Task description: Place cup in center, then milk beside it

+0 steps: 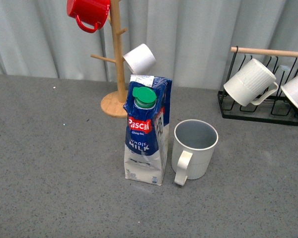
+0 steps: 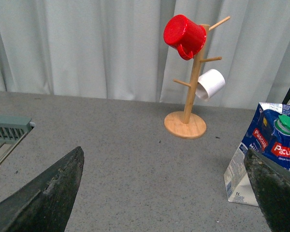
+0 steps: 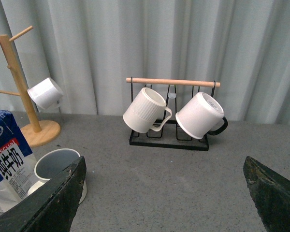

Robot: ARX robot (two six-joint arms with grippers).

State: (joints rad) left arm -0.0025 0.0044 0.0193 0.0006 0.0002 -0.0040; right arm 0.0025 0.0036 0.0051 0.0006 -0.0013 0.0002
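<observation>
The cup (image 1: pixel 195 148) stands upright near the middle of the grey table (image 1: pixel 49 158), handle toward the front edge. The milk (image 1: pixel 147 130) stands upright just beside it on its left, perhaps touching, though the narrow gap is hard to judge. Toward the back edge stand a wooden mug tree (image 1: pixel 117 59) and a black wire rack (image 1: pixel 260 106). The left gripper (image 2: pixel 164 193) and the right gripper (image 3: pixel 164 193) are both spread wide, holding nothing.
</observation>
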